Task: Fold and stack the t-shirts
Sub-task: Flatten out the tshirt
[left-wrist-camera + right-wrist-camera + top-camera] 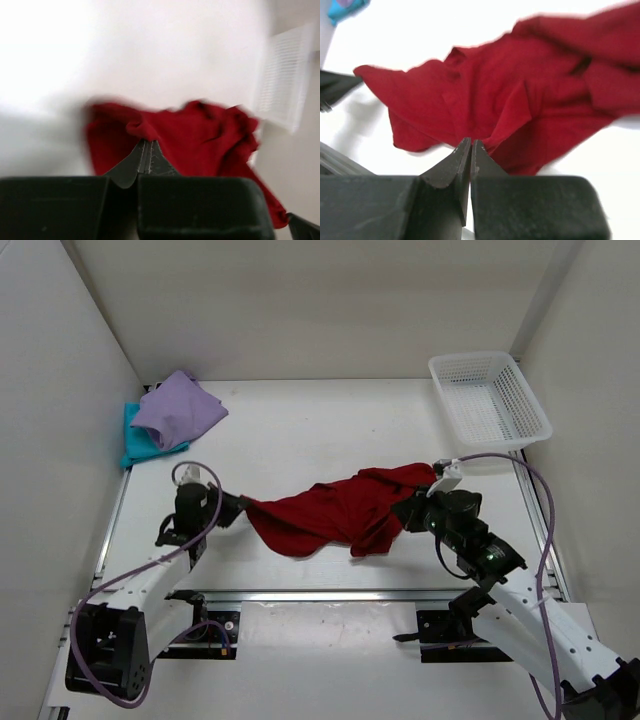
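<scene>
Arms (pixel 160 575) (pixel 520 590) lean inward; left fingers (pixel 127 167), right fingers (pixel 445 170) pinch dark red shirt (pixel 340 510).

There's the dark red shirt (pixel 335 512) strung across the middle of the tabletop (pixel 320 430), left end effector (pixel 243 508) pinching one end, right end effector (pixel 412 508) clamped on the other. Far left corner: lavender shirt (pixel 178 410) piled on the teal shirt (pixel 135 448). White basket (pixel 490 400) far right.

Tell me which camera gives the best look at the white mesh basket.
The top external view: the whole white mesh basket shows there at the table's far right corner. The left wrist view catches only a blurred part of the basket at its right edge. The right wrist view misses it.
</scene>
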Motion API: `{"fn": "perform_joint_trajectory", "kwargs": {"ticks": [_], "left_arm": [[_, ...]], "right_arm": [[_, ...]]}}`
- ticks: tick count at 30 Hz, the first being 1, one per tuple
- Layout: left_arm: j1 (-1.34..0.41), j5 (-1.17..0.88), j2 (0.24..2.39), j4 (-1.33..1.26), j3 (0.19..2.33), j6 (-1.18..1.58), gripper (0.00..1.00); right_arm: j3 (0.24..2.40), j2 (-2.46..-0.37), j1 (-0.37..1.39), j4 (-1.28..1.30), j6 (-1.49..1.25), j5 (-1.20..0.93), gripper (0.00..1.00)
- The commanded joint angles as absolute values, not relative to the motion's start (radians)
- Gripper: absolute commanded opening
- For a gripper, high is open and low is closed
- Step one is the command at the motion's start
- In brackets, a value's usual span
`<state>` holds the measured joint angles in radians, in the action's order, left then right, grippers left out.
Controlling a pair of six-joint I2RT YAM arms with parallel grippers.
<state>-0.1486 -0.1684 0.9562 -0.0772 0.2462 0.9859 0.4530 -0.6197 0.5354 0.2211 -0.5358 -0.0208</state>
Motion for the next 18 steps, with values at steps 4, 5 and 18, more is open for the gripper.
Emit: {"fn": "perform_joint_trajectory", "kwargs": {"ticks": [4, 5, 18], "left_arm": [[-0.117, -0.251, 1.043, -0.052, 0.7, 0.858, 0.0], [-0.106, -0.277, 1.058, -0.005, 0.771, 0.821, 0.0], [0.132, -0.459, 1.316, 0.275, 1.672, 0.861, 0.0]], "right_arm": [[0.809, -0.616, 0.517, 0.366, -0.408, 0.124, 0.0], [0.927, -0.629, 0.523, 0.411, -0.381, 0.176, 0.0], [2.02, -1.244, 0.912, 0.399, 0.309, 0.905, 0.0]]}}
